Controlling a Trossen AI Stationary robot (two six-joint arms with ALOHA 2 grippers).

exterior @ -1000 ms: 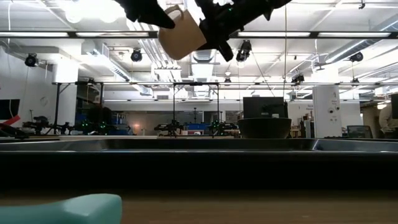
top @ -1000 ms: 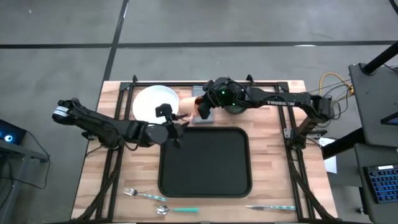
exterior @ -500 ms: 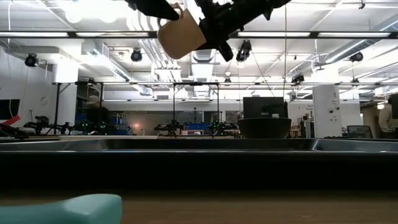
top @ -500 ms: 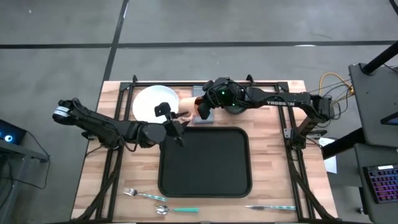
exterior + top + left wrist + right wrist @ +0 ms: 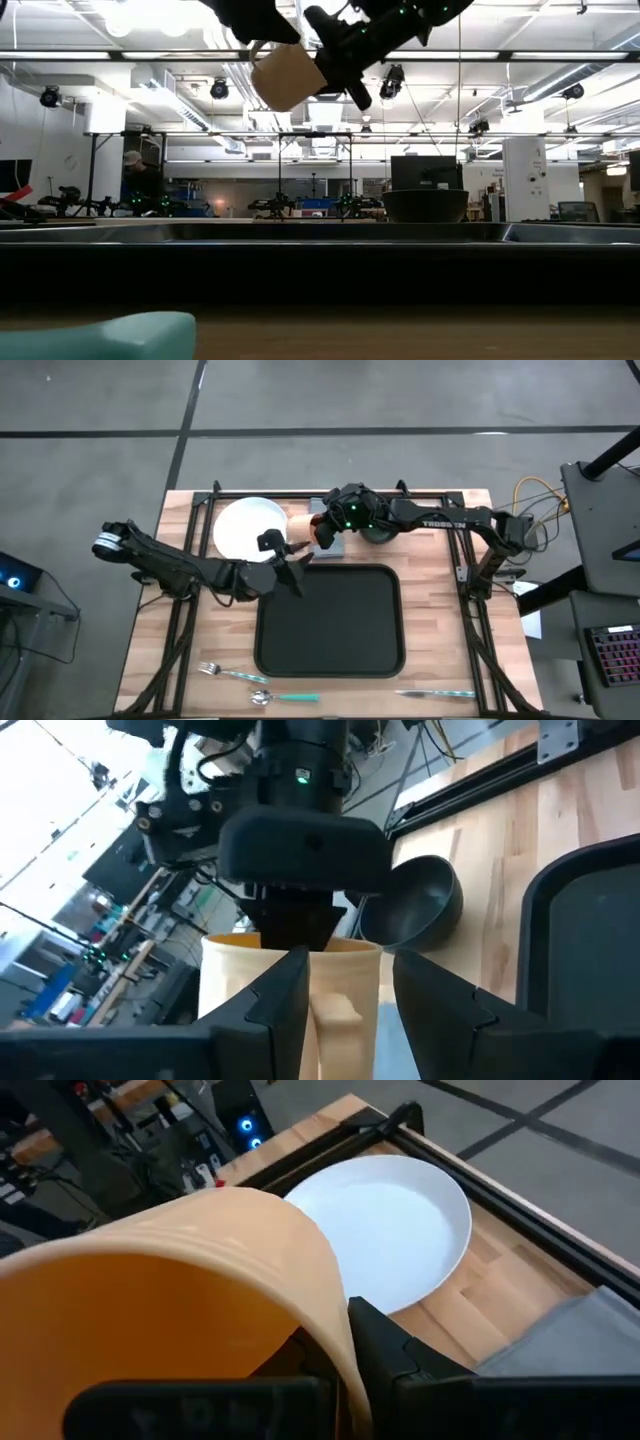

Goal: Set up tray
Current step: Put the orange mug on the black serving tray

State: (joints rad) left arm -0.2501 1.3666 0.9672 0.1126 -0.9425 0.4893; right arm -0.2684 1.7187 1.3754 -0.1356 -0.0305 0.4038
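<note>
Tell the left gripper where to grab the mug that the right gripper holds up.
Take the mug by its handle. It faces the left gripper and sits between its open fingers, so come straight on from that side. The right gripper clamps the rim, leaving the handle free.

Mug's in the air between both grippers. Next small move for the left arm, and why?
Probably close the left gripper on the handle. Its open fingers straddle the handle, while the right gripper holds the mug by its rim, up off the table just past the tray. A second grip should come before any release.
</note>
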